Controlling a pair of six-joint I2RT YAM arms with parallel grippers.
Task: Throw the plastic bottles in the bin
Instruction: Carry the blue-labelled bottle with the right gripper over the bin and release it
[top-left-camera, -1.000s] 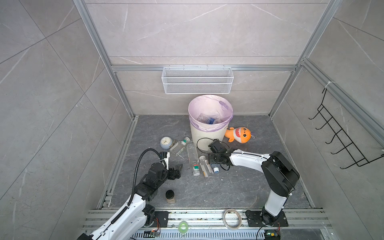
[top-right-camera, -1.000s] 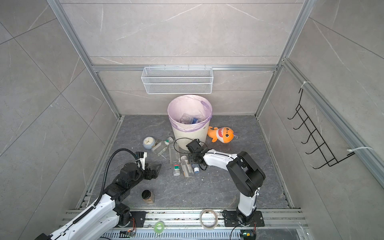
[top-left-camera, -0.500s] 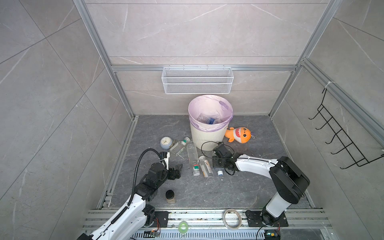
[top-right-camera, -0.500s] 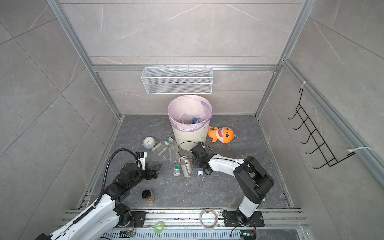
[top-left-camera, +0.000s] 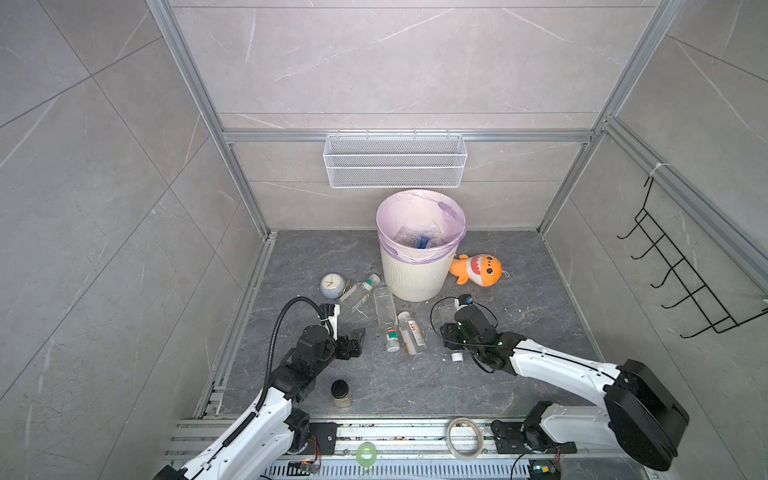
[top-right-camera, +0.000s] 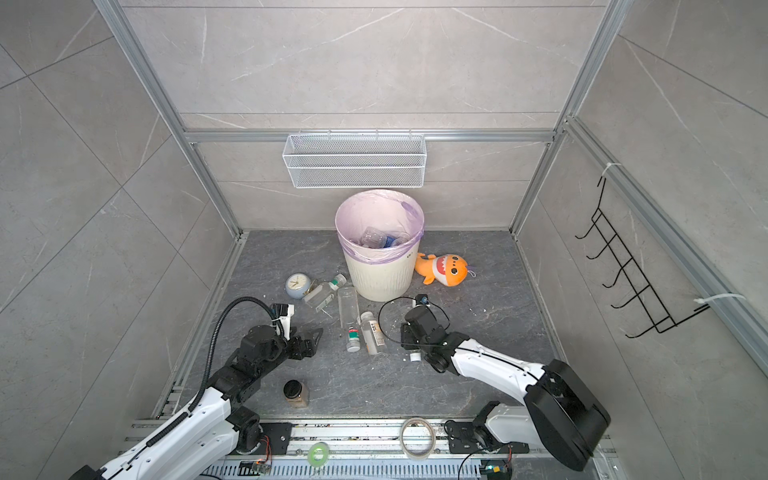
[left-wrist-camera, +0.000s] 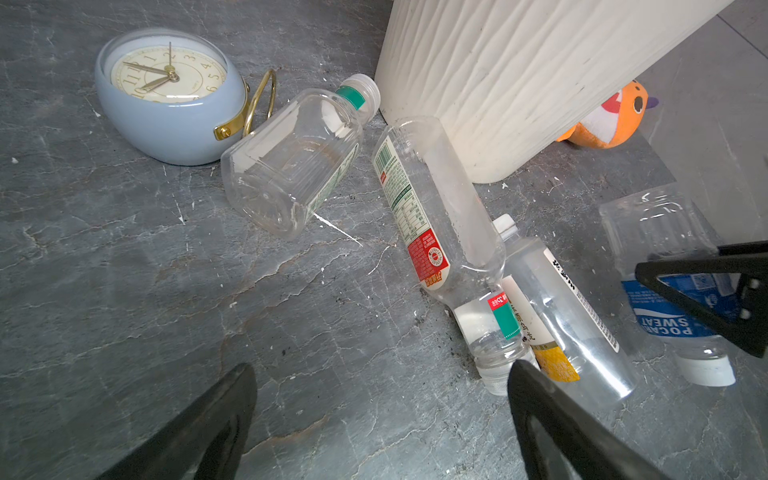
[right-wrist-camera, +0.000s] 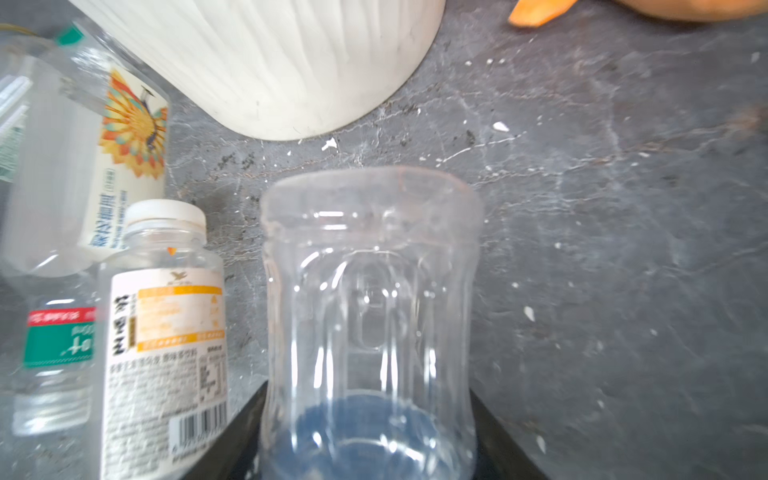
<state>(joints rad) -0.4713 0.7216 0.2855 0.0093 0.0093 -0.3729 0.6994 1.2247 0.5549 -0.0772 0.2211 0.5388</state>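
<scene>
The right gripper (right-wrist-camera: 368, 419) pinches the clear Pocari Sweat bottle (left-wrist-camera: 665, 328) by its labelled waist, down at the tabletop (top-left-camera: 374, 386) near the bin (top-left-camera: 415, 274), seemingly so it can be lifted over the rim. The left gripper (left-wrist-camera: 382, 372) hovers spread beside three loose bottles (top-left-camera: 384, 309).

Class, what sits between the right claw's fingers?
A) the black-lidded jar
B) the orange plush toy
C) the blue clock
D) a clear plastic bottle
D: in the right wrist view the clear plastic bottle fills the gap between the black fingers of the right claw.
</scene>
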